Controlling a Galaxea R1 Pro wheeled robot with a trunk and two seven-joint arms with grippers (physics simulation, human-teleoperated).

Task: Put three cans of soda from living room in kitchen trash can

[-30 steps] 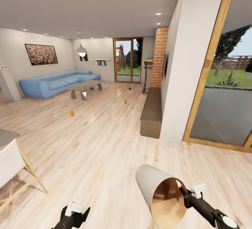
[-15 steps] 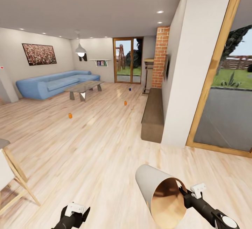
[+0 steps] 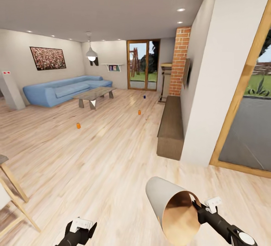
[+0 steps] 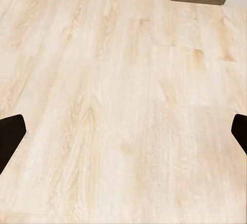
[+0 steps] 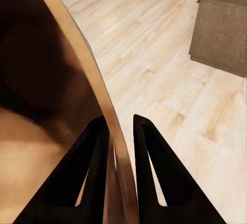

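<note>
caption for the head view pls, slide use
Right gripper carries the grey tapered bin by its rim toward three small soda cans on the living-room wood floor.

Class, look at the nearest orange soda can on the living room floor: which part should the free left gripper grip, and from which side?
Grip the nearest orange soda can around its round side wall, near mid-height, coming in level from the robot's side. It seems to stand upright with bare wood floor all round it, so the open left gripper would probably meet nothing on the way.

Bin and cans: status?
Right gripper shut on bin rim. Left gripper open. Three cans on floor ahead. Path open.
</note>
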